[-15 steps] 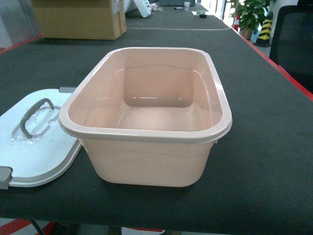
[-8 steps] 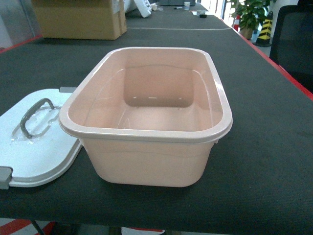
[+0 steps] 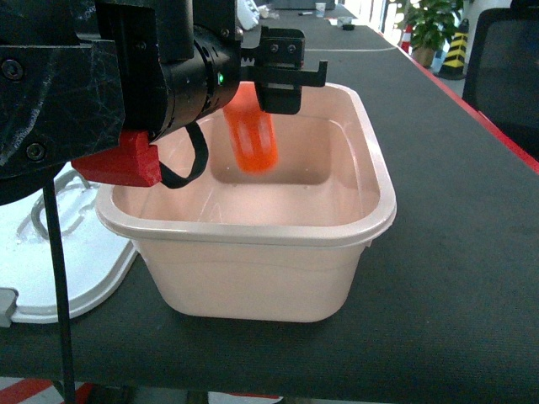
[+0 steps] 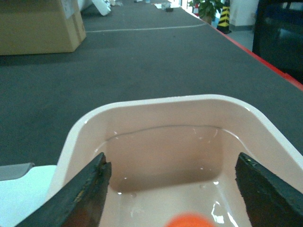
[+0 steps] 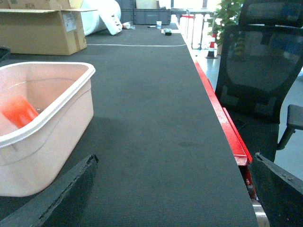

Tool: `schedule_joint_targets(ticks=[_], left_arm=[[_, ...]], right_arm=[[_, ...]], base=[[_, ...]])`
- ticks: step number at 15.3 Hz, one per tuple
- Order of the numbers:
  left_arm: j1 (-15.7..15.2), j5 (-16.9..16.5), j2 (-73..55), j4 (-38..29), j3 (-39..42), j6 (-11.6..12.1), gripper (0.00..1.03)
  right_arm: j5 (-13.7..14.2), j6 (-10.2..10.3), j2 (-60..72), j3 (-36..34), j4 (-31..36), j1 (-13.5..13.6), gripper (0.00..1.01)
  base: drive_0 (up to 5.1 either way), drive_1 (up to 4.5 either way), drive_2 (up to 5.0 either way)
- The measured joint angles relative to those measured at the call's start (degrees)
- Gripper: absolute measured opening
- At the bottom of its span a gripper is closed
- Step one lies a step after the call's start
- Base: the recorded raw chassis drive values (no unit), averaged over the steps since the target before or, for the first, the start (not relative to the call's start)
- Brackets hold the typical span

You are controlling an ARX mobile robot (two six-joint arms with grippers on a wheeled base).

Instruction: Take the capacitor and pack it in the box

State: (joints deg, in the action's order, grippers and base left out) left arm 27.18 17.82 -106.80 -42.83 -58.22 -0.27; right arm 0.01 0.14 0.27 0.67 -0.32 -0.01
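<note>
Head view: left gripper (image 3: 282,80) over the box (image 3: 253,231), capacitor (image 3: 251,133) blurred beneath it, inside the box opening.
Left wrist view shows its fingers (image 4: 85,196) spread wide, orange blur low between them, not clamped. Right gripper (image 5: 165,196) also spread, beside the box on the table (image 5: 156,118). White lid (image 3: 50,269) lies left.

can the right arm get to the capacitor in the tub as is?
Probably yes: the capacitor is falling into the open pink tub, and the right gripper is open beside it, though the left gripper hangs overhead.
</note>
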Motion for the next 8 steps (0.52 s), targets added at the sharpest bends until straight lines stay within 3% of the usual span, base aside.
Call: schedule_joint_targets(ticks=[1, 2, 5, 6, 8], left_arm=[[-2.4, -5.4, 1.9, -3.5, 2.3, -0.6, 0.98], [-12.3, -11.0, 12.7, -3.0, 8.9, -0.8, 0.98], [-29.1, -19.6, 14.7, -4.6, 14.3, 0.1, 0.98], [-32.3, -20.9, 10.7, -6.1, 15.0, 1.2, 0.98], [-34.5, -21.9, 2.7, -7.1, 14.2, 3.4, 0.98]], right_arm=[[0.0, 0.0, 0.0, 0.0, 0.0, 0.0, 0.98], [0.0, 0.0, 0.0, 0.0, 0.0, 0.0, 0.98], [0.0, 0.0, 0.0, 0.0, 0.0, 0.0, 0.98], [0.0, 0.0, 0.0, 0.0, 0.0, 0.0, 0.98], [0.0, 0.0, 0.0, 0.0, 0.0, 0.0, 0.98]], base=[[0.0, 0.00, 0.0], [0.0, 0.00, 0.0], [0.0, 0.00, 0.0], [0.0, 0.00, 0.0], [0.0, 0.00, 0.0]])
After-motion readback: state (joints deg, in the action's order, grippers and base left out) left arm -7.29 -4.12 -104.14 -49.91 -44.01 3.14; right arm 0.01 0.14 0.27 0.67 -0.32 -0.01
